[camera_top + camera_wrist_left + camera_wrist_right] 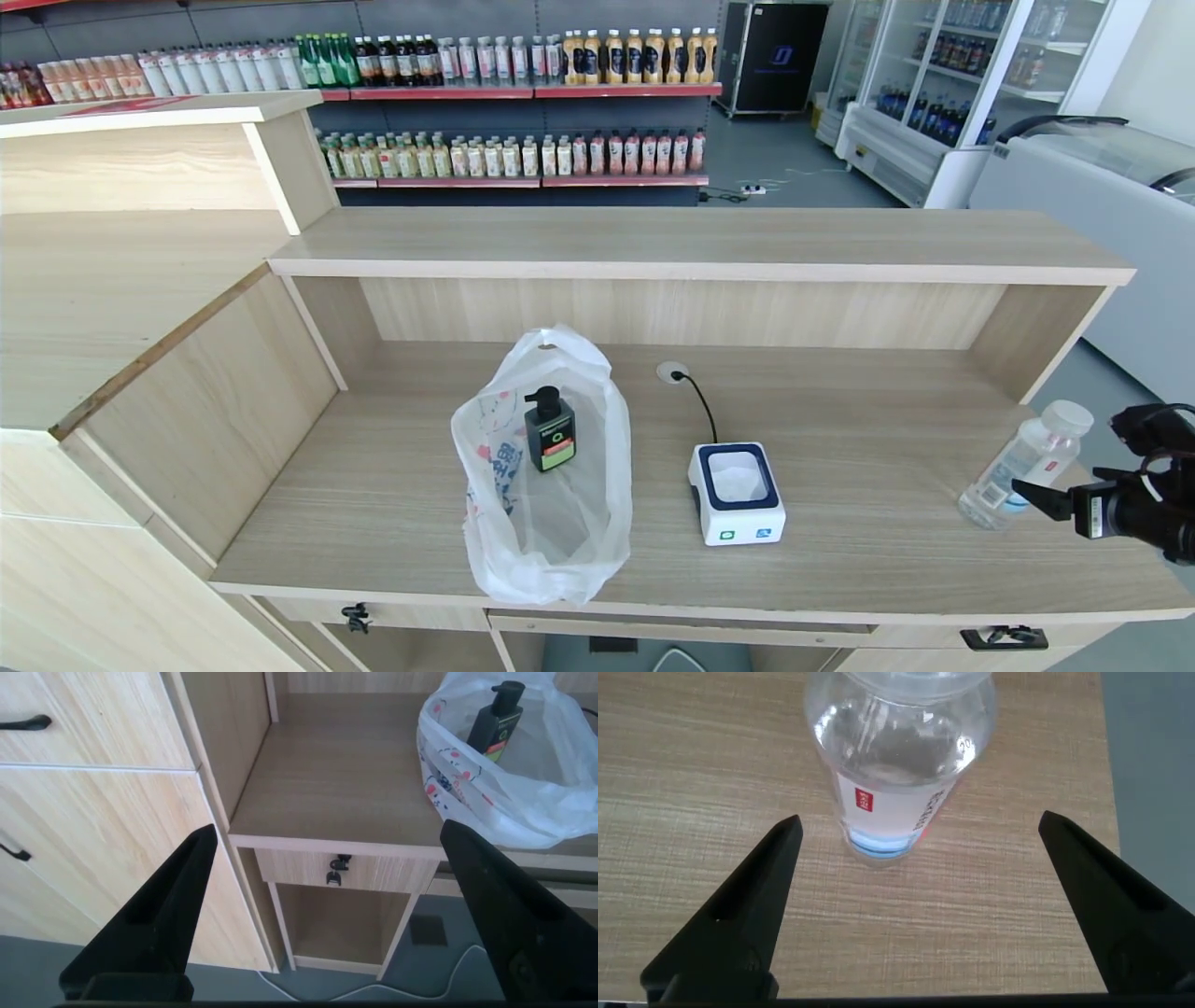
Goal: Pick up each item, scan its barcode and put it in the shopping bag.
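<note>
A: Right jaws released. Clear plastic water bottle [1025, 465] stands on the wooden desk [868, 439] just ahead, centred between them.
B: Risk: an off-centre advance clips it and tips it over the nearby edge.
</note>
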{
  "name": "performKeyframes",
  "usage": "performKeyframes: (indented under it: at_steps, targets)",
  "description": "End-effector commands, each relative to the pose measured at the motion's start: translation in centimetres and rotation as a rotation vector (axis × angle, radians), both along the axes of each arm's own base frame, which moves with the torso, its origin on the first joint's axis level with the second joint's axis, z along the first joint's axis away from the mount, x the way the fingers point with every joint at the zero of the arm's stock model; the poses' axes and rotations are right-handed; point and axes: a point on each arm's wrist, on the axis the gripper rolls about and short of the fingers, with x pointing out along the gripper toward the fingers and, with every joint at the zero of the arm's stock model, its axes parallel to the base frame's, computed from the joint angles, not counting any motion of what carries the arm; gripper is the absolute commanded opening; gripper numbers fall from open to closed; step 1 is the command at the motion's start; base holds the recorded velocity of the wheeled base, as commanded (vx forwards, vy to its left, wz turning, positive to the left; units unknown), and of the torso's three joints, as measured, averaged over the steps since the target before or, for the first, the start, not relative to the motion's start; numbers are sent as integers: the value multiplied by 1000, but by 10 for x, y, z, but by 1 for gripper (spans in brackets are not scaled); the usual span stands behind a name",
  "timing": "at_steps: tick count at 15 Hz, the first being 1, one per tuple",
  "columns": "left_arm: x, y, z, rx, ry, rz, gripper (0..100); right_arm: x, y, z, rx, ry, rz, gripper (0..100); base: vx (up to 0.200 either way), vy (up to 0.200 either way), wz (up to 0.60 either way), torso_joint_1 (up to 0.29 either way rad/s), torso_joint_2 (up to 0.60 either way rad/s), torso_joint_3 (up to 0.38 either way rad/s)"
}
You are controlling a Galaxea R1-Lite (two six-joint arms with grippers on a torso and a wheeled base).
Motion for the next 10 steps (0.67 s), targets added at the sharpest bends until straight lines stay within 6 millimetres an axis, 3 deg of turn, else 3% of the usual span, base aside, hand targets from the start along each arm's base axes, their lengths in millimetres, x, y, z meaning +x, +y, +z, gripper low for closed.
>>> performKeyframes:
  at_steps: [1,10]
  targets:
    - [0,0,0,-1,-1,1,100,8,4,-9,7,14,25,100,0,0,0,0,0,0]
    - [0,0,0,-1,1,1,100,28,10,-19,-12,-19,71,100,0,0,0,0,0,0]
